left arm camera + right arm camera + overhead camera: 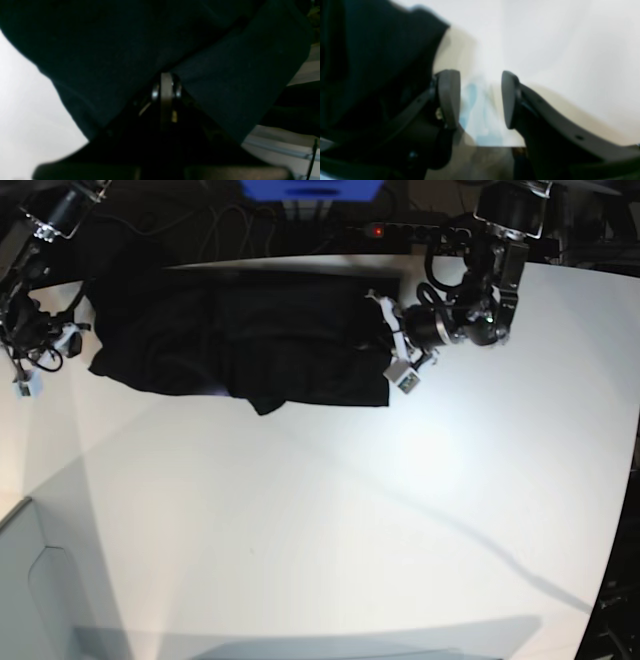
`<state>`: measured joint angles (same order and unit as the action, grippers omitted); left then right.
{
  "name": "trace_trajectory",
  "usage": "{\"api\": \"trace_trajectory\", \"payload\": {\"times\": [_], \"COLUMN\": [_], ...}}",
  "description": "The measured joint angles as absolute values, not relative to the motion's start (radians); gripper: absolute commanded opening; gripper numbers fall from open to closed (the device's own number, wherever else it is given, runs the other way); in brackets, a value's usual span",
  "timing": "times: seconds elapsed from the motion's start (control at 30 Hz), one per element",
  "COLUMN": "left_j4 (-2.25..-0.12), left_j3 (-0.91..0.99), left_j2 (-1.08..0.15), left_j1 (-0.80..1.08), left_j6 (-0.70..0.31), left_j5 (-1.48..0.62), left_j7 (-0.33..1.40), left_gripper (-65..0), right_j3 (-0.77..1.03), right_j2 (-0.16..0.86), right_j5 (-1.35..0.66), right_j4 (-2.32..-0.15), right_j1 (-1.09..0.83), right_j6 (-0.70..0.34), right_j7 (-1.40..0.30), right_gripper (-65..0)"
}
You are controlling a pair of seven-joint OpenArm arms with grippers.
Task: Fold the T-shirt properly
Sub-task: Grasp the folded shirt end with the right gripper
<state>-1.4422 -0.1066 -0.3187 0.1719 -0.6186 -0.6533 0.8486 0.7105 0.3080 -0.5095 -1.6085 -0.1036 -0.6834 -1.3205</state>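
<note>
The left claw [166, 86] clamps the T-shirt [250, 340] hem to anchor it on the table [400, 510], while the right claw [480, 100] gapes empty beside the cloth.

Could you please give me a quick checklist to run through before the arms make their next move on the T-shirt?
1. Left gripper shut on the T-shirt: ok, fabric pinched.
2. Right gripper free of cloth: ok, jaws apart, nothing between them.
3. T-shirt wholly on the table: cannot tell; its far edge merges with the dark background.
4. Shirt lying flat: not ok, bunched and uneven.
5. Neck label located: cannot tell.
</note>
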Motion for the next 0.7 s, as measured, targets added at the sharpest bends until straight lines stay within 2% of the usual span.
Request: {"api": "trace_trajectory", "payload": {"times": [0.17, 0.33, 0.5, 0.7], "left_j4": [-1.442, -1.442, -1.442, -1.442], "left_j3": [-0.107, -0.107, -0.106, -0.106], "left_j2": [-0.319, -0.319, -0.319, -0.319], "left_j1": [0.172, 0.172, 0.172, 0.172], "left_j6": [-0.619, -0.619, -0.619, -0.620], "left_j5": [-0.653, -0.653, -0.653, -0.653], "left_j7": [0.850, 0.850, 0.849, 0.850], "left_gripper": [-64.5, -64.3, -64.2, -64.2], "right_j3": [0.796, 0.847, 0.905, 0.896], "right_j2": [0.312, 0.305, 0.325, 0.331], "right_j5": [-0.554, -0.836, -0.995, -1.150], "right_j4": [-1.602, -1.468, -1.283, -1.208], "right_j1": [-0.078, -0.064, -0.051, -0.068], "right_j6": [-0.683, -0.683, -0.683, -0.684], "right_j7": [-1.403, -1.402, -1.406, -1.407], "right_gripper": [-34.8, -35.1, -34.8, -34.7]}}
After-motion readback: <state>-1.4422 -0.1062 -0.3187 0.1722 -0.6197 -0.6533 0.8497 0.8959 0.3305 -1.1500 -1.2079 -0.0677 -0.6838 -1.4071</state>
